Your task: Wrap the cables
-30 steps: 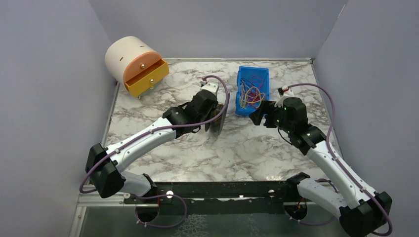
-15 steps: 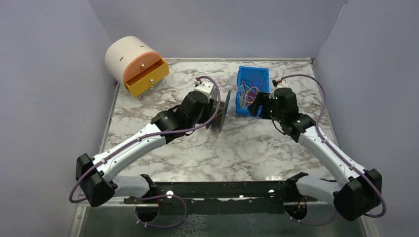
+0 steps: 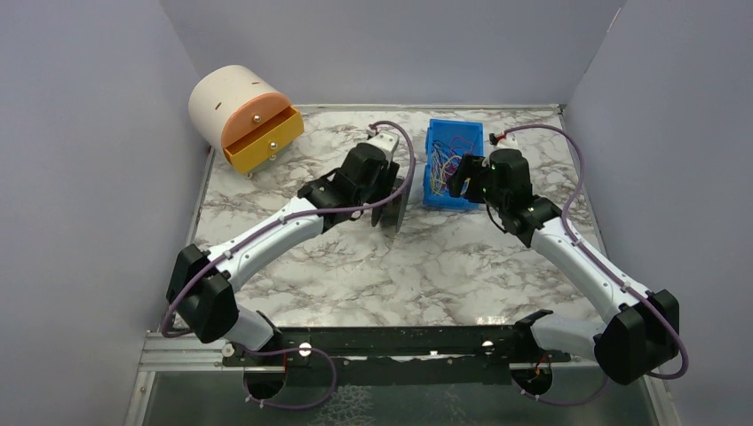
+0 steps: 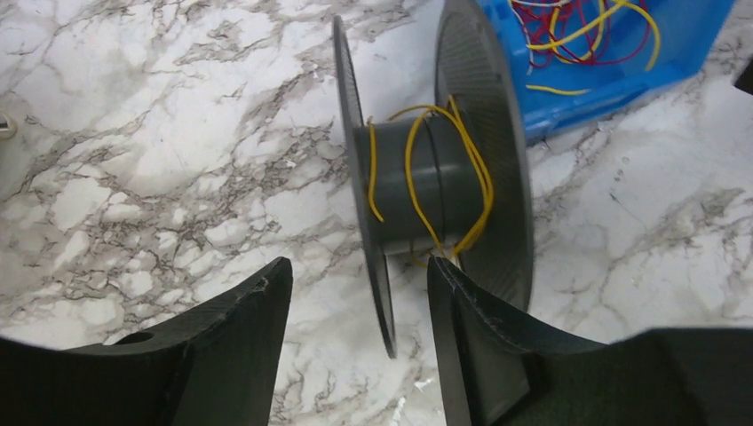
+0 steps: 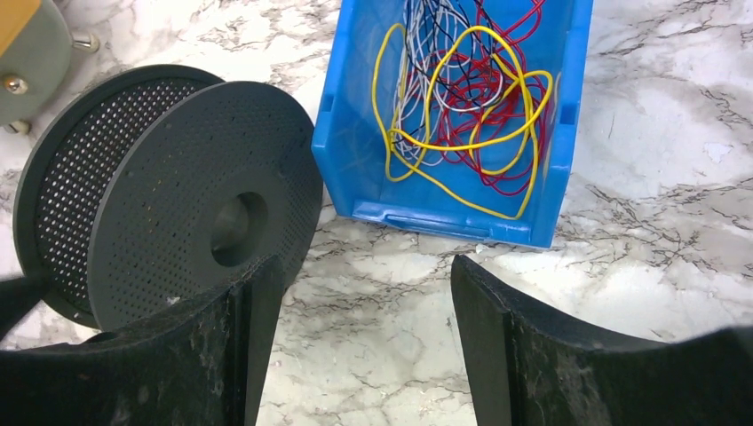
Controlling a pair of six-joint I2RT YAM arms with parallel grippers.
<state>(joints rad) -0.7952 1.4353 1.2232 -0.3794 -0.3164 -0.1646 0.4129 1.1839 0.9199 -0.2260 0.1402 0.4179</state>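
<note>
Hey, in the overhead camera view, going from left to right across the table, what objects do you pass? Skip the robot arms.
Cream drawer unit with its yellow drawer pulled open → dark grey spool standing on its edge → blue bin holding the loose cables.

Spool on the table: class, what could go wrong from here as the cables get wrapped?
1. The yellow cable lies in slack loops on the spool hub, and the open left hand holds neither: the turns may slip off.
2. The spool stands on its rims, ungripped, so a nudge could roll it.
3. The cables in the blue bin are tangled; pulling one may drag out others.
</note>
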